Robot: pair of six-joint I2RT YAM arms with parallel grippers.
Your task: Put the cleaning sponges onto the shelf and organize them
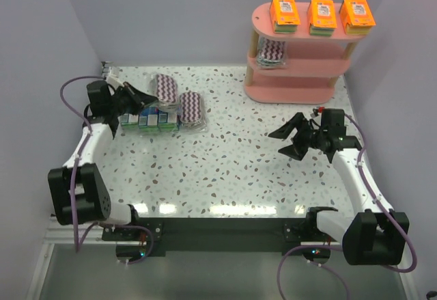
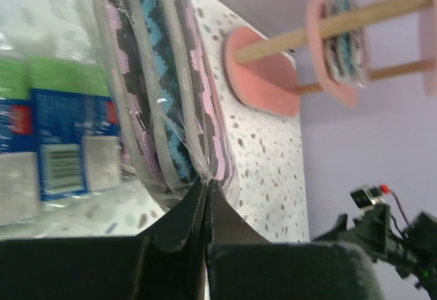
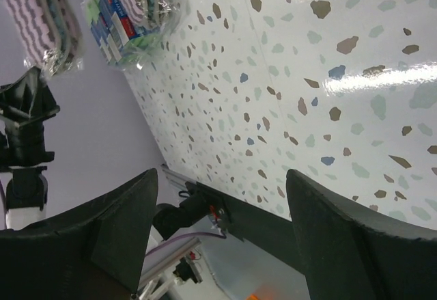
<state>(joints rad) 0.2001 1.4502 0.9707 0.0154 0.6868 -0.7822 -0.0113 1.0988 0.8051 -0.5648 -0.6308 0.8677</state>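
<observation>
1. This is a robotics lab cell rather than a home or shop: a terrazzo-patterned table [image 1: 225,177] sits boxed in by plain pale lilac walls [image 1: 171,13] on three sides.
2. Two white-and-black robot arms, the left arm [image 1: 89,146] and the right arm [image 1: 355,170], are bolted to a black base plate [image 1: 225,235] at the table's near edge.
3. Purple cables [image 1: 67,95] loop loose off the arms, and bare aluminium framing [image 1: 49,240] shows below the table edge.
4. Small green lights [image 1: 141,252] glow on the electronics at the arm bases.
5. The goods are few and set out like props: a small pink shelf [image 1: 287,93], orange packs [image 1: 285,13] on its top board, a zigzag sponge pack [image 1: 166,88] and blue-green boxes [image 1: 147,119] on the table.
</observation>
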